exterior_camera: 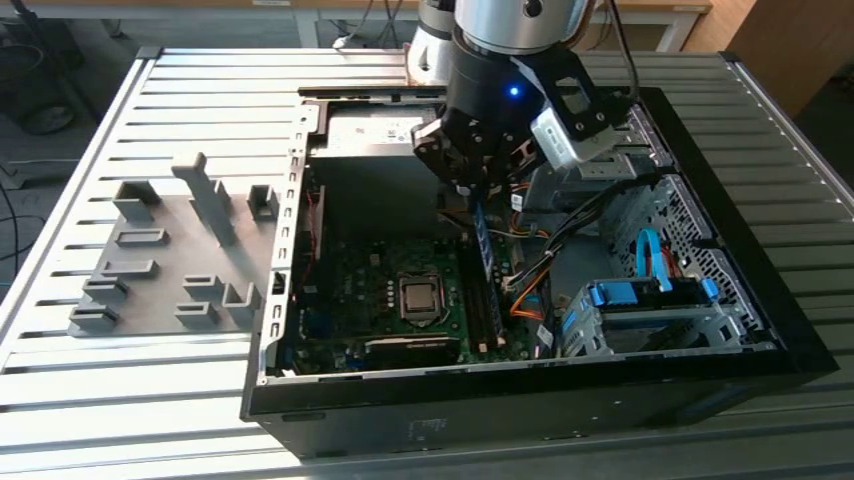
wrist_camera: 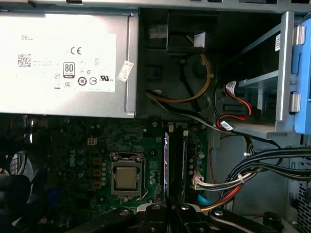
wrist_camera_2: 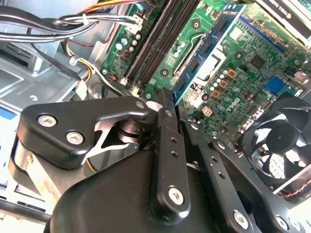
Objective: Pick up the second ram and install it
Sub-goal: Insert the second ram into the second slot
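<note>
The gripper [exterior_camera: 478,188] hangs inside the open computer case [exterior_camera: 747,300], its fingers [wrist_camera_2: 165,109] pinched on the upper edge of the second ram [exterior_camera: 489,265], a blue stick that runs on edge from the fingertips over the motherboard [exterior_camera: 387,300]. In the first wrist view the stick [wrist_camera: 166,165] stands along the dark memory slots [wrist_camera: 183,160], beside the bare processor. The power supply [wrist_camera: 65,58] lies beyond the gripper, and the grey holder fixture [exterior_camera: 167,265] sits well apart, outside the case.

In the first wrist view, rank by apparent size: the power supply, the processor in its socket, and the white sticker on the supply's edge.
1. power supply
2. processor
3. white sticker
</note>
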Tool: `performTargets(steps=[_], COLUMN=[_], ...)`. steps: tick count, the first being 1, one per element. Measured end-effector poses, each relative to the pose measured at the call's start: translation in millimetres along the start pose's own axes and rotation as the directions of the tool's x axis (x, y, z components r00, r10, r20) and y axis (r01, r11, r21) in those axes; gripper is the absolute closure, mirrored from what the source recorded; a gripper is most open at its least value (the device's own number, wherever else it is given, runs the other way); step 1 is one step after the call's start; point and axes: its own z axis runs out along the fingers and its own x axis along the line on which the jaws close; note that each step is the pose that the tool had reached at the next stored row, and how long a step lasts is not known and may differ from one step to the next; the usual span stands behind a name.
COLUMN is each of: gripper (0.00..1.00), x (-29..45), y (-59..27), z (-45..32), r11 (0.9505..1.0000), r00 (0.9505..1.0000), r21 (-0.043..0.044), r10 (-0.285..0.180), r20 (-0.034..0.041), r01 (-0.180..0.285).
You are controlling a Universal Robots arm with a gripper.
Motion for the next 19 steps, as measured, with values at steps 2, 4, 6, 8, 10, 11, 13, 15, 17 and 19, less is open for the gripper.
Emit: performTargets(steps=[2, 4, 6, 8, 10, 11, 13, 15, 17, 19], gripper=[0.86, 0.86, 0.86, 0.86, 0.86, 0.86, 0.86, 0.86, 0.86, 0.86], x=[-0.8, -2.2, -3.2, -3.8, -4.0, -4.2, -4.8, -5.5, -6.3, -7.0], y=[-2.0, -2.9, -3.5, -3.6, -4.1, -4.4, -4.8, -5.0, -5.1, -5.1], z=[0.7, 1.9, 3.5, 6.0, 7.9, 8.4, 9.7, 10.5, 11.3, 12.1], r11=[1.0000, 1.0000, 1.0000, 1.0000, 0.9999, 0.9999, 0.9998, 0.9998, 0.9997, 0.9996], r00=[1.0000, 1.0000, 1.0000, 1.0000, 0.9999, 0.9999, 0.9998, 0.9997, 0.9996, 0.9994], r21=[0.0001, -0.0002, -0.0001, -0.0001, -0.0001, 0.0001, -0.0001, -0.0001, -0.0001, -0.0002], r10=[0.000, 0.001, 0.003, 0.006, 0.012, 0.014, 0.018, 0.022, 0.025, 0.027], r20=[-0.0004, -0.0007, -0.0010, -0.0012, -0.0014, -0.0015, -0.0028, -0.0065, -0.0115, -0.0207], r01=[0.000, -0.001, -0.003, -0.006, -0.012, -0.014, -0.018, -0.022, -0.025, -0.027])
